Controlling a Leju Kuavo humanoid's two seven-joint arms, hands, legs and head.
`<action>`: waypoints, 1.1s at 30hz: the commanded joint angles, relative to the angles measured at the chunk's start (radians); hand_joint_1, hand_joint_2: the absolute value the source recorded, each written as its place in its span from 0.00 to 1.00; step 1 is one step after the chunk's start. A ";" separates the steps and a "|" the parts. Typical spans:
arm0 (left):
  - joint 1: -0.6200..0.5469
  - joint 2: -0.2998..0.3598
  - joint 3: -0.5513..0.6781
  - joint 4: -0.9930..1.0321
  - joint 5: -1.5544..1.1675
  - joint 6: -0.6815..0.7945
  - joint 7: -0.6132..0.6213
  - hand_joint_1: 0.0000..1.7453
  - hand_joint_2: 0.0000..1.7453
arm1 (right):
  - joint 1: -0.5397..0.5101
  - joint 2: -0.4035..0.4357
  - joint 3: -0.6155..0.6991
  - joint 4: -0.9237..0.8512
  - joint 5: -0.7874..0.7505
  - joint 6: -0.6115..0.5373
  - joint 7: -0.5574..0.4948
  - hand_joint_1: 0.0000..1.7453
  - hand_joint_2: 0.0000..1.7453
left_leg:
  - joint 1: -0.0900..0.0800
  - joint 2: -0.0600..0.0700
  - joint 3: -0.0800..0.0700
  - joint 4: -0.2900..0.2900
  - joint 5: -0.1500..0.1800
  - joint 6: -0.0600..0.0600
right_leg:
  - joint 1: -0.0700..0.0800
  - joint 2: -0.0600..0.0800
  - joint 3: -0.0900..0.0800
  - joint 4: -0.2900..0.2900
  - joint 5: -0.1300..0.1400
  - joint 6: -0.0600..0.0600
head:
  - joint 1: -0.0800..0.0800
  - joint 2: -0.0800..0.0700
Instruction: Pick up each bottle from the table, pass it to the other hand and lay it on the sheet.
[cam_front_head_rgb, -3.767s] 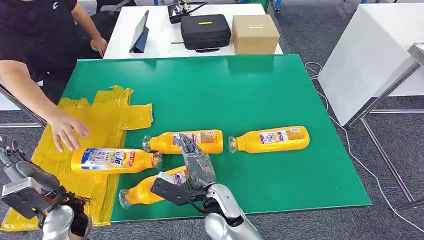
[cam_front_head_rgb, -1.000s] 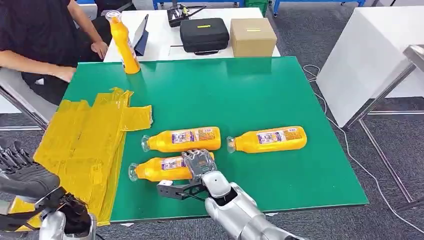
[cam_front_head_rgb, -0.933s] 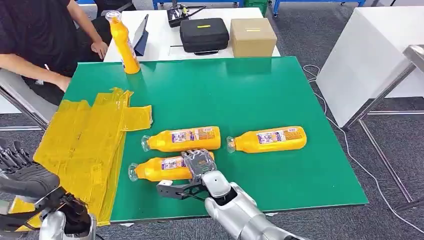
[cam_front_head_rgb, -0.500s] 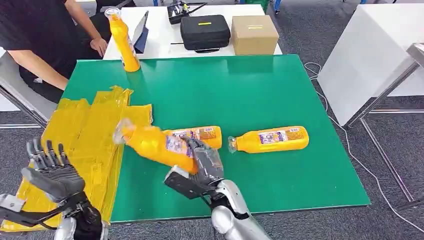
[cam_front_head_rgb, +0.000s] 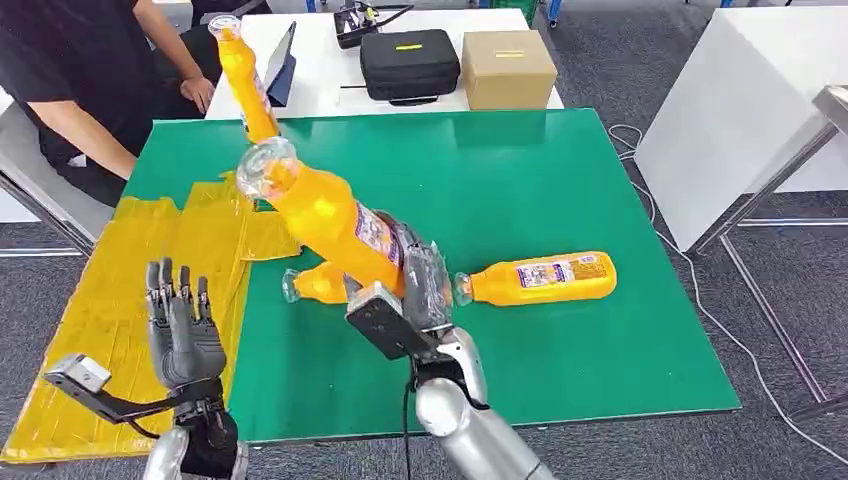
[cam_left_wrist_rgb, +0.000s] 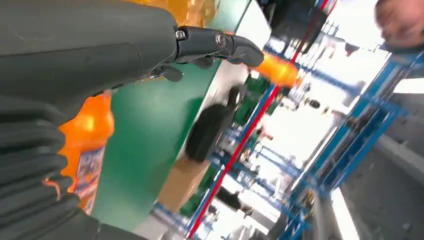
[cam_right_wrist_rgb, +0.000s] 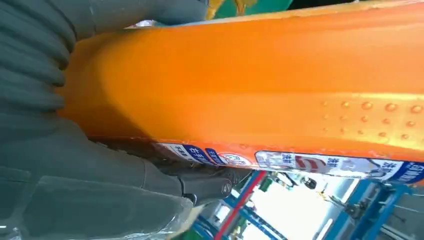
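- Above the green table (cam_front_head_rgb: 560, 190), in the head view, the right hand (cam_front_head_rgb: 418, 290) grips the lower body of an orange bottle (cam_front_head_rgb: 325, 215); the bottle slants up and away from the hand toward the robot's left, its clear cap end uppermost, lifted off the table.
- Just behind the right hand, a second bottle (cam_front_head_rgb: 312, 283) lies on the table, mostly hidden by the held one; a third bottle (cam_front_head_rgb: 540, 278) lies just to the hand's right, cap end toward the hand.
- To the left of the held bottle and apart from it, the left hand (cam_front_head_rgb: 183, 330) stands raised with fingers straight and apart, holding nothing; it is over the near edge of the yellow sheet (cam_front_head_rgb: 130, 290), which lies on the table's left side.
- Far beyond both hands, a fourth bottle (cam_front_head_rgb: 243, 75) stands upright at the table's back left corner, beside a person (cam_front_head_rgb: 70, 80) in a dark top. Behind it on a white table (cam_front_head_rgb: 320, 70) are a black case (cam_front_head_rgb: 410, 62) and a cardboard box (cam_front_head_rgb: 508, 68).
- In the left wrist view, the left hand (cam_left_wrist_rgb: 75, 55) has its fingers (cam_left_wrist_rgb: 220, 45) stretched out and touching nothing; part of an orange bottle (cam_left_wrist_rgb: 87, 140) shows beside the palm, not in contact that I can tell.
- In the right wrist view, the orange bottle (cam_right_wrist_rgb: 260, 85) runs across the picture, pressed against the palm of the right hand (cam_right_wrist_rgb: 75, 165), whose thumb and fingers wrap its body at the label edge.
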 joint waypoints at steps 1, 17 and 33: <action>-0.045 0.037 -0.117 0.046 0.053 -0.065 0.055 0.00 1.00 | -0.283 0.081 0.091 0.503 0.133 0.022 0.126 1.00 1.00 | 0.000 0.002 0.002 -0.001 0.000 -0.002 | 0.000 0.002 0.001 0.000 0.000 0.000 | 0.000 0.000; -0.089 0.029 -0.123 0.087 0.104 -0.174 0.131 0.00 1.00 | -0.288 0.081 0.324 0.597 0.233 -0.012 0.285 1.00 1.00 | 0.000 -0.001 0.000 -0.001 0.000 -0.002 | 0.000 -0.002 0.000 -0.001 -0.001 0.000 | 0.000 0.000; -0.119 0.023 -0.119 0.104 0.102 -0.202 0.196 0.00 1.00 | -0.223 0.081 0.553 0.536 0.474 0.056 0.454 1.00 1.00 | 0.001 -0.002 -0.001 -0.001 0.000 -0.002 | 0.001 -0.003 0.000 -0.002 -0.001 0.000 | 0.001 0.000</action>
